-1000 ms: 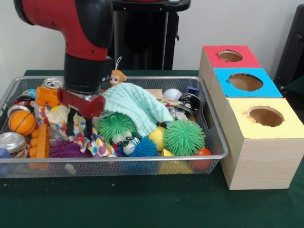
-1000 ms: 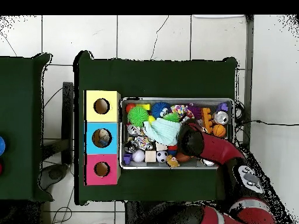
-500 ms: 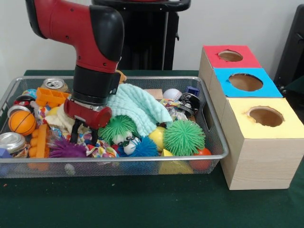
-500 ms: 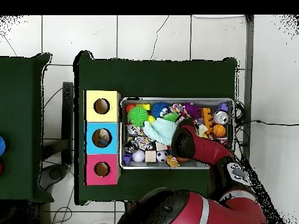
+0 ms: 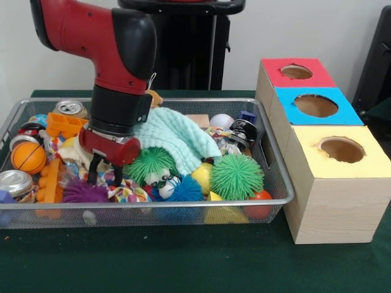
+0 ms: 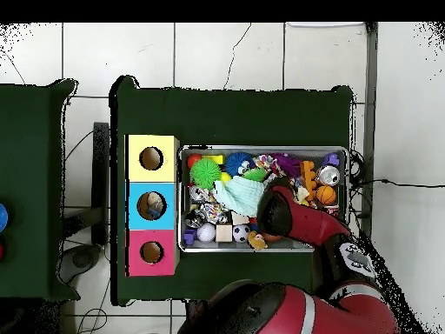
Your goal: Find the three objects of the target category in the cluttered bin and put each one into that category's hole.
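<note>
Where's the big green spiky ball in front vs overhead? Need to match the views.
Front view: green spiky ball sits at the bin's near right, just left of the yellow box.
Overhead view: same ball is at the bin's upper left, beside the yellow box.
Shared landmark: the mint cloth near mid-bin.

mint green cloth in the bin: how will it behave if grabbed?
The mint green waffle-textured cloth drapes over the toys, so it is probably floppy and light. Lifted, it may sag and drag the green spiky ball that it partly covers.
</note>
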Controlling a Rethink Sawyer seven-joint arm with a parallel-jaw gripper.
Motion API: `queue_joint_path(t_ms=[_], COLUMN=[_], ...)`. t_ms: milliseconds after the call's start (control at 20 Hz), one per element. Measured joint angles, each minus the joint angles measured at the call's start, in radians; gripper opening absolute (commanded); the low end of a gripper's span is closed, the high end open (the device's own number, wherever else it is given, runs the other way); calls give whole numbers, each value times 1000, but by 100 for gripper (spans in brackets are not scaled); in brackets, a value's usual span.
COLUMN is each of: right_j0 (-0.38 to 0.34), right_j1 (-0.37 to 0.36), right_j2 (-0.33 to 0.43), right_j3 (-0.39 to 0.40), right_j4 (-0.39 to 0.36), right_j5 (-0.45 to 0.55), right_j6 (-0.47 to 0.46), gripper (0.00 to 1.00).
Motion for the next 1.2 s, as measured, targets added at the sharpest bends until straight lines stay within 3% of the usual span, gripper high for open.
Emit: queue_joint_path(t_ms=[350,1200], right_j0=[-29,-25], right_j1=[-74,-149], right_j2=[7,8], right_j3=[22,40], right_j4=[0,11], right_j5=[106,209], right_j6=[0,0], gripper=[100,100])
